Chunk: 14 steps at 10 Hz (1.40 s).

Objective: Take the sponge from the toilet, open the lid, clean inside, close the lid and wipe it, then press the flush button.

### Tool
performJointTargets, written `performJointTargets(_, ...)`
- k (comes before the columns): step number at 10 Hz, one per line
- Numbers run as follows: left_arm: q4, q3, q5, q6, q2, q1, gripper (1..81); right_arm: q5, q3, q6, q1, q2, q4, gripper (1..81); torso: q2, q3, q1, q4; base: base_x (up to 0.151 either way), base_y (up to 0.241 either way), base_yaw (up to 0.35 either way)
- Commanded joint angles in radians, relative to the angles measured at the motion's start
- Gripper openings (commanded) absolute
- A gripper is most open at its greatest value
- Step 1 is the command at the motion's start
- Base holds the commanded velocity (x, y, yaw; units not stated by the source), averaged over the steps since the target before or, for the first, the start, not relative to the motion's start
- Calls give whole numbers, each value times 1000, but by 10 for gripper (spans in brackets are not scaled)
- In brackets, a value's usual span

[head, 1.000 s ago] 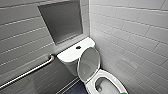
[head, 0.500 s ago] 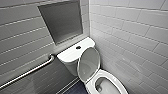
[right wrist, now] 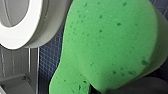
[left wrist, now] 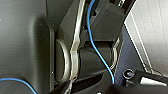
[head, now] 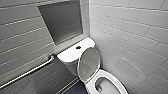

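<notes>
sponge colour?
The sponge is bright green with small darker green specks. It shows best in the right wrist view.

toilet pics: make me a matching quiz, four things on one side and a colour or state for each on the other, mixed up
Things:
1 sponge
2 lid
3 flush button
4 grab bar

Colour or state:
a white, standing open
b bright green
c long and silvery
d small, dark and round

Pairs: 1-b, 2-a, 3-d, 4-c

Nothing but the sponge around the toilet [head: 88, 62] has visibly shifted.
</notes>
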Motion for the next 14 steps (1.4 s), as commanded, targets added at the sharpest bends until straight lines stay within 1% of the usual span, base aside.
performJointTargets(1, 2, 240, 84, -6, -168, -65, 811, -34, -14, -4, -63, 5, -138, 10, 0, 0, 0, 0, 0, 0, 0)
performJointTargets(2, -1, 289, 114, -7, -205, -103, 811, -34, -40, -4, -93, 25, -169, 10, 0, 0, 0, 0, 0, 0, 0)
performJointTargets(4, -64, 404, 188, -9, -282, -218, 811, -32, -74, -5, -144, 55, -189, 10, 0, 0, 0, 0, 0, 0, 0)
performJointTargets(5, -97, 474, 214, -10, -330, -279, 811, -31, -83, -5, -161, 65, -196, 10, 0, 0, 0, -91, 0, 0, 0)
performJointTargets(6, -139, 521, 230, -10, -369, -356, 811, -7, -91, -4, -181, 71, -198, 10, 0, 22, 0, -103, 0, 0, 0)
performJointTargets(7, -188, 566, 253, -10, -407, -434, 811, 22, -92, -5, -201, 71, -204, 10, 0, 24, 0, -122, 0, 0, 0)
performJointTargets(8, -231, 583, 257, -10, -429, -503, 811, 37, -96, -4, -216, 68, -213, 10, 0, 6, 0, -88, 0, 0, 0)
performJointTargets(9, -291, 588, 266, -10, -443, -572, 811, 54, -99, -4, -239, 67, -228, 10, 0, 10, 0, -90, 0, 0, 0)
performJointTargets(10, -344, 587, 311, -10, -447, -658, 811, 78, -109, -5, -268, 70, -244, 10, 0, 13, 0, -114, 0, 0, 0)
performJointTargets(11, -379, 579, 354, -10, -443, -741, 811, 117, -126, -4, -308, 78, -264, 10, 0, 13, 0, -125, 0, 0, 0)
performJointTargets(12, -433, 564, 377, -10, -438, -806, 811, 154, -160, -2, -334, 90, -265, 10, 0, 13, 0, -124, 0, 0, 0)
performJointTargets(13, -501, 554, 371, -12, -440, -859, 811, 178, -211, 1, -359, 111, -265, 10, 0, 13, 0, -124, 0, 0, 0)
performJointTargets(14, -596, 539, 362, -20, -441, -905, 811, 193, -250, 7, -383, 133, -265, 10, 0, 13, 0, -124, 0, 0, 0)
